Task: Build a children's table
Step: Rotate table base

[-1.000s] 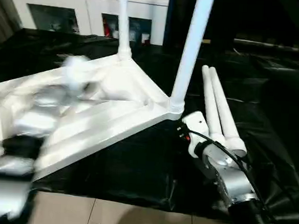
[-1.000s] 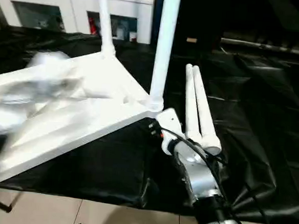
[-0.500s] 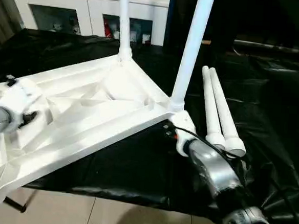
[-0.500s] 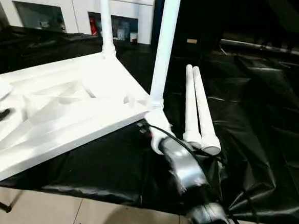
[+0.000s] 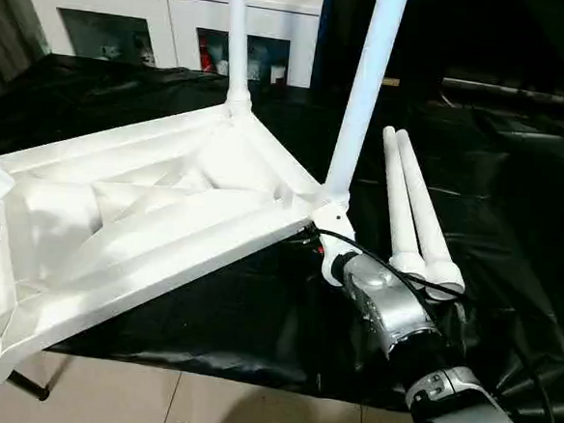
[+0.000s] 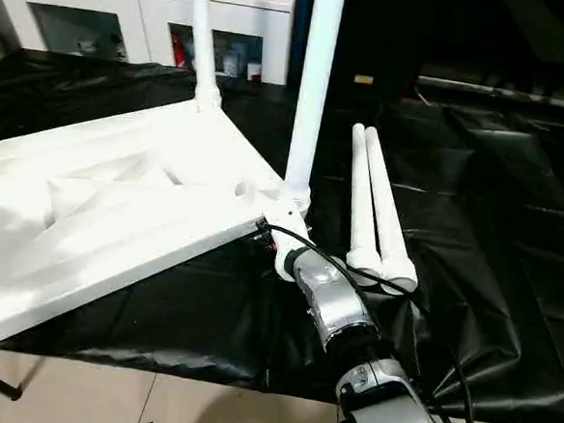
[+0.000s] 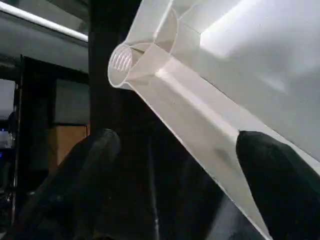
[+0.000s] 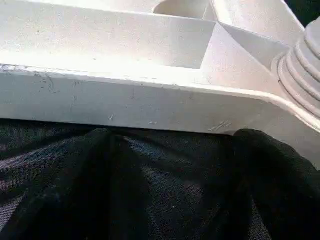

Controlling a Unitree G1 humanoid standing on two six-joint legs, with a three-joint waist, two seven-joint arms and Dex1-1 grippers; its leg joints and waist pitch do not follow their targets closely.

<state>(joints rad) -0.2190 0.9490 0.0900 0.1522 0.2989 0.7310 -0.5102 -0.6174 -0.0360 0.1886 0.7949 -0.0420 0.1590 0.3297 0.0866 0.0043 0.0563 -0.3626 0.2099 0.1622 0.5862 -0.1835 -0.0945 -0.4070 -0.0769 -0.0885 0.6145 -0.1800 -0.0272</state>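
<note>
Tabletop (image 5: 166,203) upside down with two legs (image 5: 368,92) socketed, two spare legs (image 5: 413,206) beside; left gripper (image 7: 170,180) and right gripper (image 8: 170,175) both spread, holding nothing; next likely: grab spare leg.

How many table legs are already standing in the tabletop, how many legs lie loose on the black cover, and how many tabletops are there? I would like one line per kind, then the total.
Legs standing in the tabletop's corner sockets: 2
Loose legs lying side by side on the black cover: 2
Tabletop, underside up: 1
Total: 5
</note>
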